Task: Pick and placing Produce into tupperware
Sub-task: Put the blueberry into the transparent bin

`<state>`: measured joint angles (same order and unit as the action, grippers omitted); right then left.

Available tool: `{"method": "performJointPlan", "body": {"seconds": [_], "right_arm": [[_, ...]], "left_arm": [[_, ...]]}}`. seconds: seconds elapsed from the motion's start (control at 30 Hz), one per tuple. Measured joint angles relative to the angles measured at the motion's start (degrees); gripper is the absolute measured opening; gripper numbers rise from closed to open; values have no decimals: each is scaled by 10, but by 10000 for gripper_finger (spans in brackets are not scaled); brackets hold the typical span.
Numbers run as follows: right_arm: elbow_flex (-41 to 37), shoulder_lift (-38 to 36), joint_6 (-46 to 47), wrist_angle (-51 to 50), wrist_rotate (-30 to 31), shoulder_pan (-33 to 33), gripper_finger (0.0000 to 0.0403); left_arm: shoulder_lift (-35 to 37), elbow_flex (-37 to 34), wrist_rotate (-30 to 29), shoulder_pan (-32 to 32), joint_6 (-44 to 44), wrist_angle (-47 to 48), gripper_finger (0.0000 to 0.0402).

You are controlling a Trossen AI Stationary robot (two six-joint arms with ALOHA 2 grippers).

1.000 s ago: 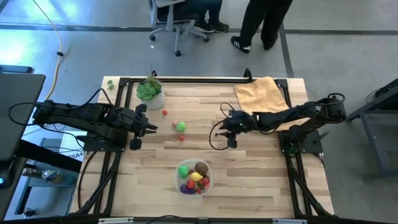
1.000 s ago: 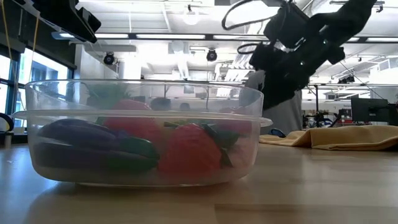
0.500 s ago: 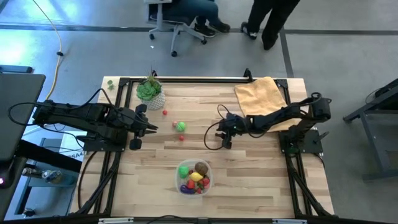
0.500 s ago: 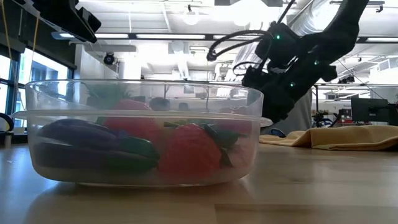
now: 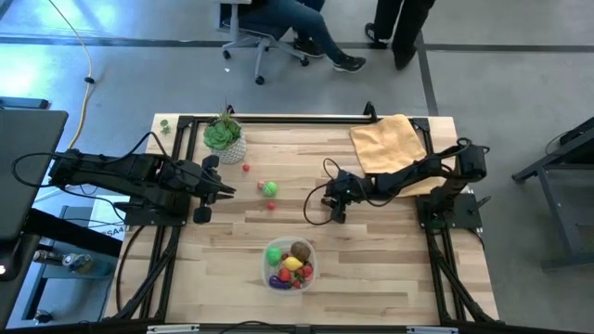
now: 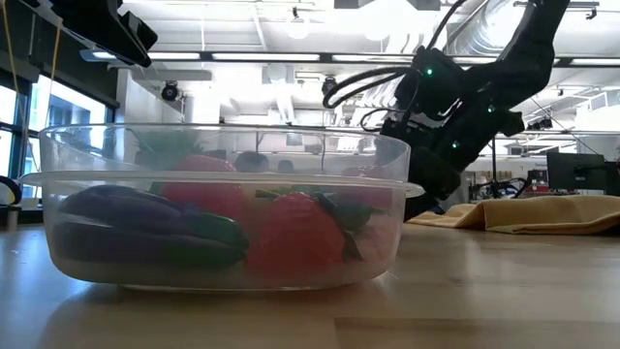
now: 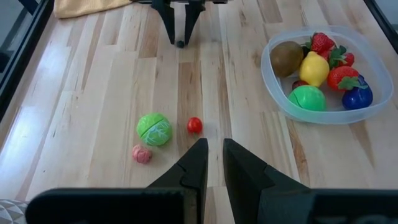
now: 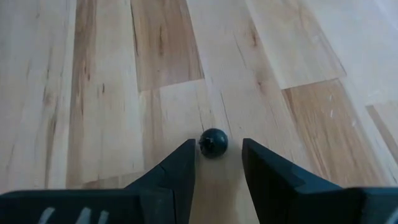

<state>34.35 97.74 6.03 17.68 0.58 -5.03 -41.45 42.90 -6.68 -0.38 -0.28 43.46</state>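
Tupperware (image 5: 290, 263) sits at the near middle of the tabletop (image 5: 232, 269), already holding a brown kiwi (image 7: 286, 55), a yellow lemon (image 7: 314, 66), a green piece, red berries and a dark blue-purple item.

Farther in, at mid-table, the right gripper (image 5: 336, 212) is down low over a small dark round berry (image 8: 214, 142). In the right wrist view the fingers (image 8: 173, 174) stand apart with the berry already between their tips and about centred on the gap. So the step in hand looks like the approach for picking this berry.

To the left at about the same depth, the left gripper (image 5: 201, 191) waits at the table's left edge, its fingers nearly closed with a narrow slit and nothing in them.

Between the two arms, slightly farther, four loose pieces lie on the wood: two small red balls (image 5: 271, 205), a green leafy ball (image 5: 269, 188) and a small red-pink piece (image 5: 246, 168) near the potted plant (image 5: 224, 136). A yellow cloth (image 5: 390, 142) lies at the far right.

The next move probably calls for just a close on the berry between the tips. The berry is round and tiny, so an off-centre touch could send it rolling. Four pieces remain after it.
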Motion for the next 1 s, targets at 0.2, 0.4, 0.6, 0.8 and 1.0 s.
{"method": "performJointPlan", "body": {"seconds": [0.2, 0.4, 0.6, 0.8, 1.0], "right_arm": [[0, 5, 4, 5, 5, 1, 122], [0, 5, 2, 5, 8, 4, 122], [0, 5, 0, 4, 10, 10, 121], [0, 5, 6, 4, 9, 10, 121], [0, 5, 6, 5, 8, 10, 121]], "left_arm": [[0, 0, 0, 0, 0, 0, 40], [0, 0, 0, 0, 0, 0, 40], [0, 0, 0, 0, 0, 0, 40], [0, 0, 0, 0, 0, 0, 40], [0, 0, 0, 0, 0, 0, 40]]}}
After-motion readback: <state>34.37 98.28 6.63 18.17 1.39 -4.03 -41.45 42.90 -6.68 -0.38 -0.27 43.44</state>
